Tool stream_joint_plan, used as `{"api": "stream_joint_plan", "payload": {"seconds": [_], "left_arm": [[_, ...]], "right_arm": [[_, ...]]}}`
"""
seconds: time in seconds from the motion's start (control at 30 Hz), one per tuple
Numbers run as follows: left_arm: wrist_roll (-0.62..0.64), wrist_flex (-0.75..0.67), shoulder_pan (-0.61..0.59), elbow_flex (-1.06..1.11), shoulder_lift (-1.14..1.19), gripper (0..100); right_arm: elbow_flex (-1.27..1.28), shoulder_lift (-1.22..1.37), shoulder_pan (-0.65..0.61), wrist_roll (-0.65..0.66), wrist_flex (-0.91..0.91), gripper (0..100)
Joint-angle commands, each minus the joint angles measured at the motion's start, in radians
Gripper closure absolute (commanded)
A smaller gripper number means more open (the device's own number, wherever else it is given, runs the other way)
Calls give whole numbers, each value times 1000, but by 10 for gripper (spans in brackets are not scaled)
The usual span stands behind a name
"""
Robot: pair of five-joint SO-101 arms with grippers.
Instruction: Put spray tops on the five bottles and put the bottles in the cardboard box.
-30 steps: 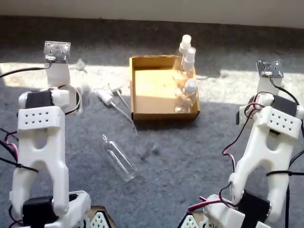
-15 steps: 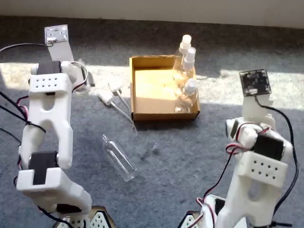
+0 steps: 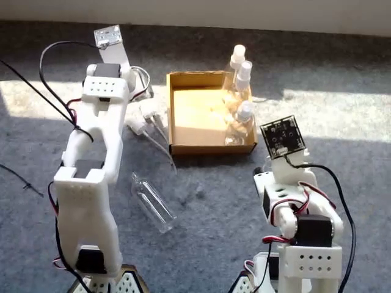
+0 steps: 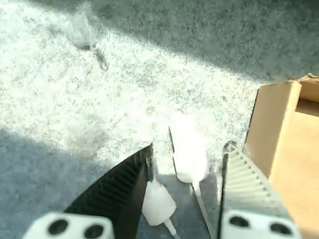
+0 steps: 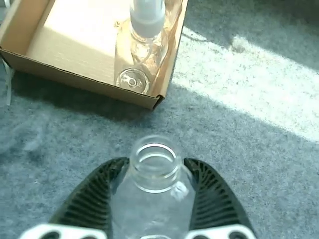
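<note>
Left pincer (image 4: pixel 189 149) spread wide just above the grey carpet (image 4: pixel 75 99), two white spray tops (image 4: pixel 158 203) between its jaws, cardboard box (image 4: pixel 271 124) just beside it. Loose bottle (image 3: pixel 153 202) lying uncapped between the two arms. Right pincer (image 5: pixel 155 167) clamped on an open-necked bottle (image 5: pixel 154 199). Ahead of it, a corner of that box, with a capped bottle (image 5: pixel 142 45) inside.
</note>
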Motion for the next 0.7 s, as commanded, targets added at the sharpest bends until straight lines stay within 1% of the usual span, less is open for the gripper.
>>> {"api": "stream_joint_plan", "payload": {"seconds": [0.0,0.1,0.23,0.3,0.43,0.47,0.6,0.67], "left_arm": [[12,6,16,-206,124,786],[12,12,19,-271,216,787],[44,100,19,-360,300,787],[44,141,25,-407,331,787],[43,157,53,-473,407,787],[41,160,56,-493,424,796],[41,215,45,-578,458,918],[44,250,35,-618,460,954]], "right_arm": [[-4,-18,-13,-23,1,994],[-4,-18,-13,-23,1,994],[-4,-18,-15,-23,1,994],[-4,-18,-38,-23,1,994],[-4,-18,-74,-25,21,994],[-4,-18,-74,-25,27,994],[-2,-18,-74,-25,30,994],[-2,-18,-74,-25,30,994]]}}
